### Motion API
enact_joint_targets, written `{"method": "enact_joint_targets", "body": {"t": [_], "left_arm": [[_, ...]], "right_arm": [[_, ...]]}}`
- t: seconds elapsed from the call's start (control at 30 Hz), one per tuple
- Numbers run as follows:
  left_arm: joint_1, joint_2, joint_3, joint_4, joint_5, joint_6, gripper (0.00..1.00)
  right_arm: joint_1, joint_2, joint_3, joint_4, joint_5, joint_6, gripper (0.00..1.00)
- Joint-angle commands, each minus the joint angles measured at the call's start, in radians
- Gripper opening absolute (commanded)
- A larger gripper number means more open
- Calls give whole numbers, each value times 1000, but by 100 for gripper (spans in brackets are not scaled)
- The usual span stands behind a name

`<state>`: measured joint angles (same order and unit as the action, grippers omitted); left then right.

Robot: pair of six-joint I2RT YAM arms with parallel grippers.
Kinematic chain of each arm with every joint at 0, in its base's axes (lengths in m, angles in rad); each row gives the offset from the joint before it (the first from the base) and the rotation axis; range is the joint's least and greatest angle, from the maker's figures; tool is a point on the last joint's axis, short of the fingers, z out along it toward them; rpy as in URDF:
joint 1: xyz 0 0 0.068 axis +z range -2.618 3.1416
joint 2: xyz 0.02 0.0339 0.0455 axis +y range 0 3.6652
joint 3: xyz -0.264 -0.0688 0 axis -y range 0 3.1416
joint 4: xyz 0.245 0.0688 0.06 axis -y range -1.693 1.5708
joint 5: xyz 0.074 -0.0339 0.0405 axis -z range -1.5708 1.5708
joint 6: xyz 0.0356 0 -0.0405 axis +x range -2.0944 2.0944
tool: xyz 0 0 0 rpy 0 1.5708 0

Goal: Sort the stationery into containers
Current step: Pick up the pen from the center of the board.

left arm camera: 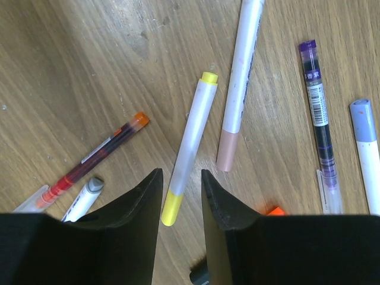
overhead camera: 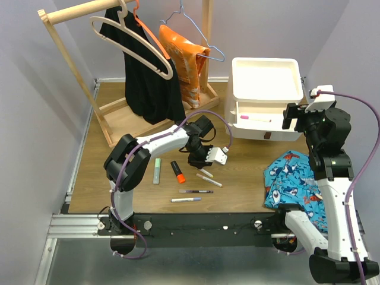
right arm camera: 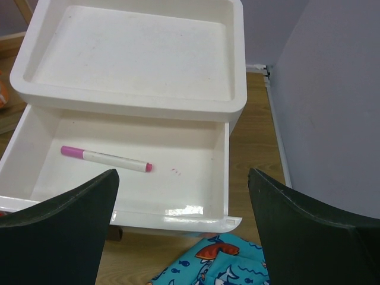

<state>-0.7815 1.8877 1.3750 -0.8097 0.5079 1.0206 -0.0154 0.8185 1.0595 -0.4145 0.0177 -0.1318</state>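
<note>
White plastic forms the drawer unit (overhead camera: 234,89) at the far right corner of the worktop (overhead camera: 249,172). We see its top drawer (right arm camera: 219,166) pulled out beneath the shallow tray top (right arm camera: 130,107), with one pink-capped marker (right arm camera: 107,158) lying flat inside. Our right claw (right arm camera: 182,172) hangs over that drawer, released, its fingers spread wide with nothing between them. The other stationery lies loose on the wood toward the middle of the near edge: a pale green highlighter (overhead camera: 157,171), an orange highlighter (overhead camera: 177,172) just beside it, and several thin pens. Our left claw (left arm camera: 181,172) is low over these, its jaws partly apart and straddling the lower end of a white pen with yellow ends (left arm camera: 190,148). A gap shows on one side, so it is not clenched on the pen. Near that pen lie a red-inked pen (left arm camera: 98,157), a pink-tipped white marker (left arm camera: 240,83), a purple pen (left arm camera: 317,119) and a blue-capped pen (left arm camera: 365,148). A blue shark-print cloth (overhead camera: 291,178) sits at the near right corner.
</note>
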Motion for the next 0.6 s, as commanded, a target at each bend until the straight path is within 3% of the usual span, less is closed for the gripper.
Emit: {"method": "enact_joint_targets", "body": {"t": [0.0,0.2,0.4,0.53,0.57], "left_arm": [[-15,43,-1,-22,4,35,40],[-21,88,-5,7,-12,13,40],[-33,137,38,-35,-5,-4,30],[-36,151,113,-144,3,-28,0],[-35,122,119,-160,4,-27,0]], "right_arm": [[-11,10,-15,-17,22,-9,96],[-11,19,-16,-20,11,-8,96],[-11,25,-15,-15,1,-6,96],[-11,27,-7,-14,-5,-3,96],[-11,25,-7,-12,-4,-3,96]]}}
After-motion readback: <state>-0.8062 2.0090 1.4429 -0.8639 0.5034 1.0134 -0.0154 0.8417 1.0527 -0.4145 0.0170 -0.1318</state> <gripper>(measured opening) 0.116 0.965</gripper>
